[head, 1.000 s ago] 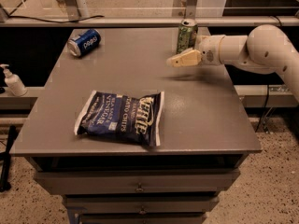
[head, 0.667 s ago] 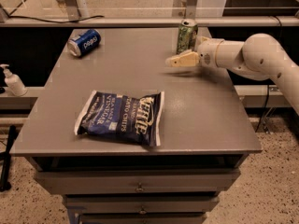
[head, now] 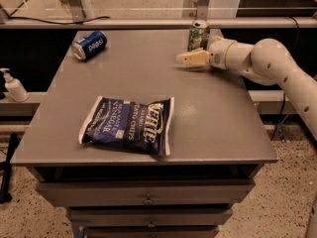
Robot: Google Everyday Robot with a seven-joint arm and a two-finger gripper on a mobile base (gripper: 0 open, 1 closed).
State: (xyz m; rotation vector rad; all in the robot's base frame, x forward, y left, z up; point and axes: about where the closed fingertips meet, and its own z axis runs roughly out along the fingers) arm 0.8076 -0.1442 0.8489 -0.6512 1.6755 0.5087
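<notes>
My gripper (head: 191, 58) hovers low over the far right part of the grey table (head: 223, 133), pointing left, with the white arm (head: 267, 63) reaching in from the right. Right behind it stands an upright green can (head: 199, 33), the thing nearest to it; whether they touch I cannot tell. A blue Pepsi can (head: 89, 44) lies on its side at the far left corner. A dark blue bag of Kettle chips (head: 130, 125) lies flat near the front, well apart from the gripper.
The table has drawers (head: 148, 200) under its front edge. A metal rail (head: 148, 23) with posts runs behind the table. A white pump bottle (head: 14, 86) stands on a lower ledge to the left.
The gripper has shifted slightly left and toward the back, closer to the green can. The cans and the chip bag have not moved.
</notes>
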